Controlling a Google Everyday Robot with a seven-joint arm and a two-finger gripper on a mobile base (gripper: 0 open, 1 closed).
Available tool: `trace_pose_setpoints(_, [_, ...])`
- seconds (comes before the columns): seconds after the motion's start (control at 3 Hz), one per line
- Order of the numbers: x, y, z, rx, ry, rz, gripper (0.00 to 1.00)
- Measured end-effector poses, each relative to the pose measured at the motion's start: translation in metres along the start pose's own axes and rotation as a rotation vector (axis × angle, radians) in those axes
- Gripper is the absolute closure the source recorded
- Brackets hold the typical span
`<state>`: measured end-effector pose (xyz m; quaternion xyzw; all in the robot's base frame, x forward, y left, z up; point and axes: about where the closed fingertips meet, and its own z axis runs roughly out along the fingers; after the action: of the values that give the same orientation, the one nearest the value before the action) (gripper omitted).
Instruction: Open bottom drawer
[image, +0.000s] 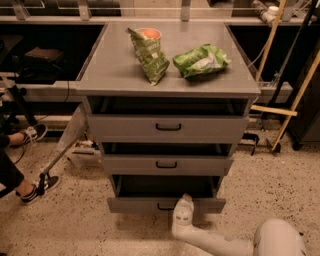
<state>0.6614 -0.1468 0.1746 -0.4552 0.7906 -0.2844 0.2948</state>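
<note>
The grey cabinet has three drawers, all pulled out a little. The bottom drawer (135, 204) has the narrowest front, with a small black bar handle (165, 206) and a dark gap above it. My gripper (183, 207) is at the end of the white arm that rises from the lower right. It sits against the bottom drawer's front, just right of the handle. The mid-sized drawer front (166, 164) and the largest front (168, 127) are above.
Two green chip bags (148, 54) (202, 60) and an orange-topped cup (149, 34) lie on the cabinet top. A person's feet in sneakers (32, 134) and a tripod leg (50, 170) are at left. A wooden frame (280, 107) leans at right.
</note>
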Motion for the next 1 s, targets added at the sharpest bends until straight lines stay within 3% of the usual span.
trace_pose_setpoints(1.0, [0.0037,0.0022,-0.0092,0.007,0.001,0.010,1.00])
